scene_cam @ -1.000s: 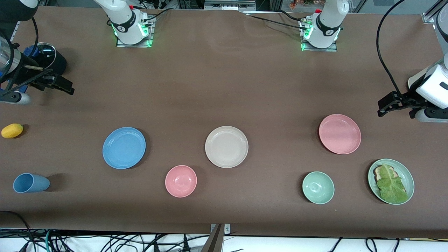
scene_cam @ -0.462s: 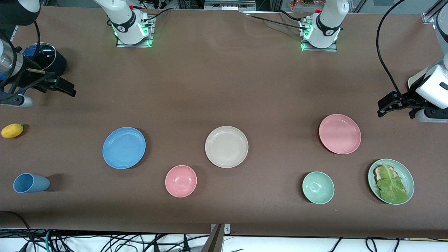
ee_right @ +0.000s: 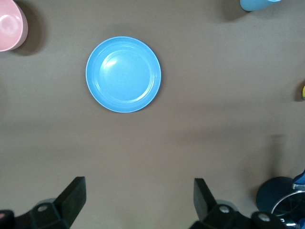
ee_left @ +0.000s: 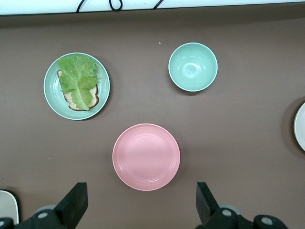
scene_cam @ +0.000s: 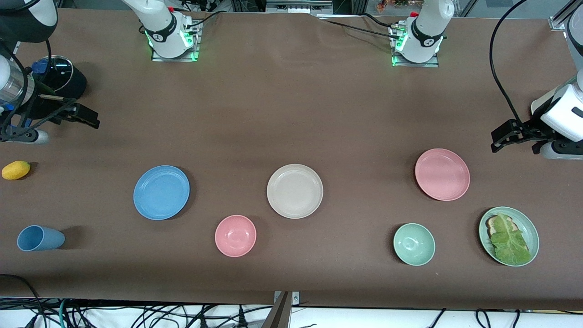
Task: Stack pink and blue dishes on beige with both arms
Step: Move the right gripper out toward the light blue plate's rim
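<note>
Right gripper (scene_cam: 89, 119) hangs open over the table's right-arm end. Blue plate (scene_cam: 161, 192), beige plate (scene_cam: 294, 191) mid-table and pink plate (scene_cam: 442, 174) lie apart, unobstructed; pink bowl (scene_cam: 235, 235) and green bowl (scene_cam: 414, 244) sit nearer the front edge. Left gripper (scene_cam: 501, 139) hangs open.

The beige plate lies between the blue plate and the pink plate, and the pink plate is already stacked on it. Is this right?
Not quite. The beige plate does lie between the blue plate and the pink plate, but nothing is stacked on it. The front view shows the pink plate alone on the table, toward the left arm's end.
</note>
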